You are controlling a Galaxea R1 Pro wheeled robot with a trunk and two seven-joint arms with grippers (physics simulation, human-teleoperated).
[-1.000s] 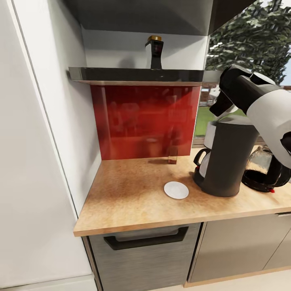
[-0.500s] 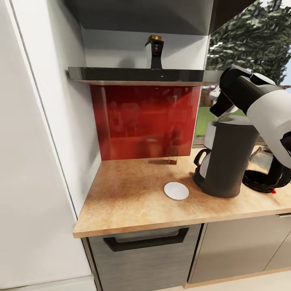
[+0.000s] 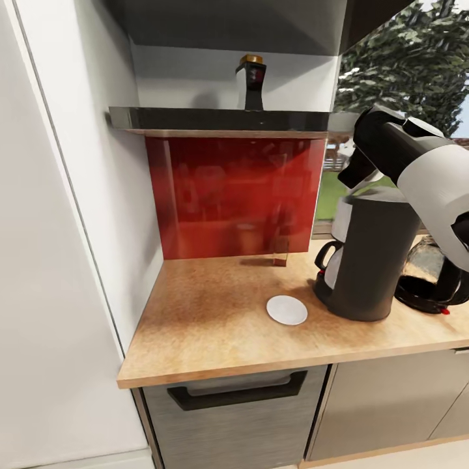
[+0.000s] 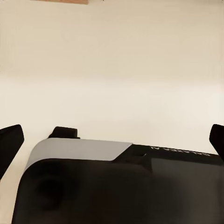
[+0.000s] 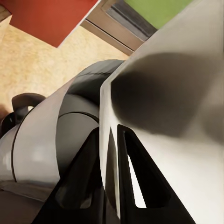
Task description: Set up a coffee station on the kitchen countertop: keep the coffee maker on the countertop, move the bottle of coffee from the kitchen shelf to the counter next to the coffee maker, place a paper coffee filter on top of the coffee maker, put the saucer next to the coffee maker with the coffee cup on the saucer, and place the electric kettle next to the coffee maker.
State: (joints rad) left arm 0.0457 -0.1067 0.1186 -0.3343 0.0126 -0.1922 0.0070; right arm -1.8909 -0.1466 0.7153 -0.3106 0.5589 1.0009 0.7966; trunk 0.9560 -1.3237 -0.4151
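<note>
Found right gripper (image 5: pixel 112 186) nearly closed on a filter (image 5: pixel 154 93), just above the coffee maker (image 3: pixel 368 260), arm unmoved over the last second though view drifted; placement judged imminent, left gripper (image 4: pixel 112 140) wide open, empty.

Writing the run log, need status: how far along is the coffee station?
Done: coffee maker stands on the countertop, electric kettle right beside it, saucer on its other side. In hand: the right gripper has its jaws pinched on a thin white sheet, apparently the paper coffee filter, over the machine. Left: the bottle of coffee is on the shelf; no cup on the saucer.
</note>
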